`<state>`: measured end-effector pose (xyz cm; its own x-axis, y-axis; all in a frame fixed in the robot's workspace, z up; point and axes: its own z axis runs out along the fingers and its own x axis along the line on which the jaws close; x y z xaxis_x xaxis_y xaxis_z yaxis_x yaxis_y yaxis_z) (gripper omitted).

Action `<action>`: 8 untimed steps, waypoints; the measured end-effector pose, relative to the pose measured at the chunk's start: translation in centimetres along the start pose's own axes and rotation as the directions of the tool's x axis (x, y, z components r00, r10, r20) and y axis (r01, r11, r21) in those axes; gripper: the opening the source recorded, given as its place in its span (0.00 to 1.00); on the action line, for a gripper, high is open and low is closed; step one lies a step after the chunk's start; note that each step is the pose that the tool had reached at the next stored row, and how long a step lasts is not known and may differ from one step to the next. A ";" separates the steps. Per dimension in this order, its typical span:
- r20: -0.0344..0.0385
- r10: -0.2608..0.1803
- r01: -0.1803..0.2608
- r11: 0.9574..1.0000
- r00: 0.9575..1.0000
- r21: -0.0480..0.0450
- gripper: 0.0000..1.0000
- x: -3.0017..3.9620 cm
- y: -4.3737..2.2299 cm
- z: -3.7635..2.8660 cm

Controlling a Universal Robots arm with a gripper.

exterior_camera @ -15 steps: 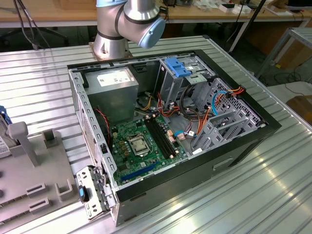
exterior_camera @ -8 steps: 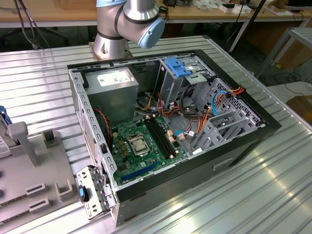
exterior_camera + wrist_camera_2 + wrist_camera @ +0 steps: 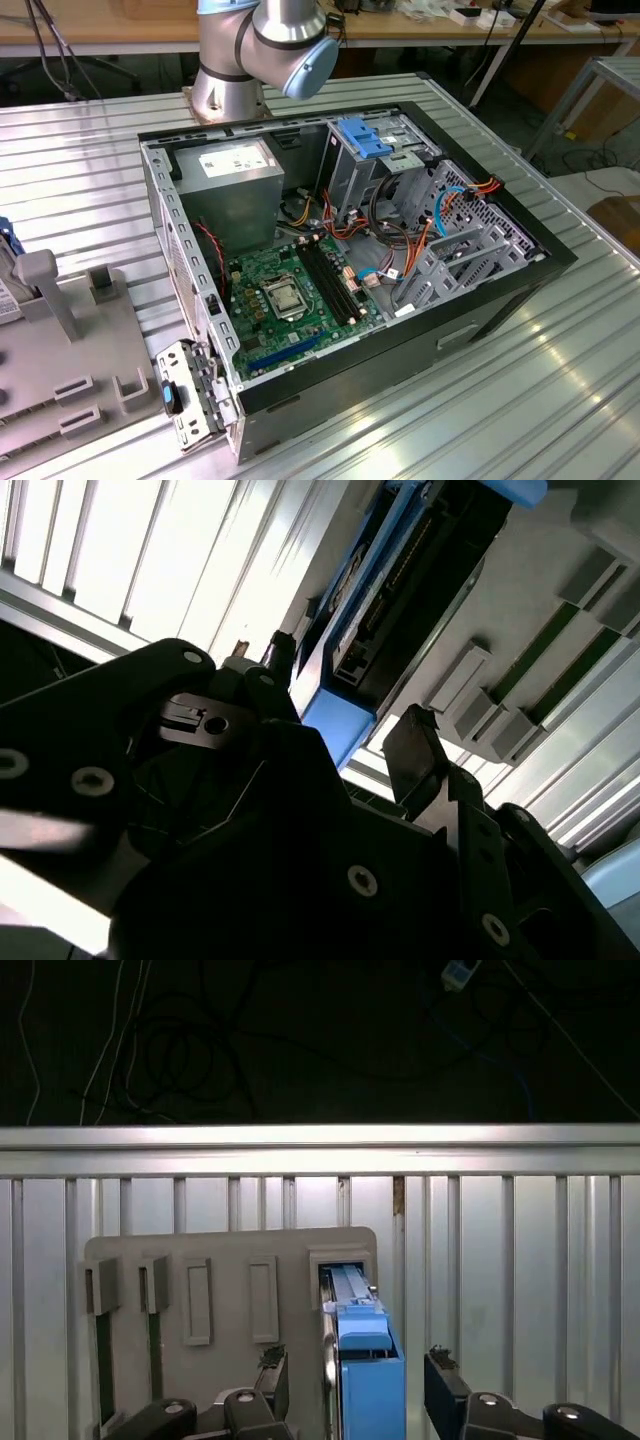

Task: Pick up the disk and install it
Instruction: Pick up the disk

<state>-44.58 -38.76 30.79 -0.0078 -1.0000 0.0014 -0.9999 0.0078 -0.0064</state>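
The disk (image 3: 362, 1355) stands on edge in a slot of a grey holder plate (image 3: 230, 1260), a blue rail along its upper edge. My gripper (image 3: 356, 1372) is open and straddles it, one black finger (image 3: 272, 1368) on each side with gaps to the rails. In the second wrist view the disk (image 3: 395, 600) shows its dark side and blue rail end between the fingertips (image 3: 412, 742) of the gripper (image 3: 345, 700). A blue and white sliver of the disk (image 3: 5, 240) shows at the exterior view's left edge.
An open computer case (image 3: 560, 260) lies on the ribbed metal table (image 3: 540, 400), with a motherboard (image 3: 290, 290), a grey power-supply box (image 3: 235, 175), a blue latch (image 3: 365, 135) on a bay and a drive cage (image 3: 470, 240). The holder plate (image 3: 60, 350) has several other slots.
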 end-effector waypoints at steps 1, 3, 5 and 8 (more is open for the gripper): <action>0.000 0.000 0.000 1.000 1.000 0.000 0.67 0.00 0.00 0.00; 0.000 0.000 0.000 1.000 1.000 0.000 0.59 0.00 0.01 0.05; 0.000 0.000 0.000 1.000 1.000 0.001 0.59 0.00 0.07 0.08; 0.000 0.000 0.000 1.000 1.000 0.000 0.51 0.00 0.19 0.12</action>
<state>-44.77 -38.76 30.66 -0.0079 -1.0000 0.0017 -0.9999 0.0078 -0.0066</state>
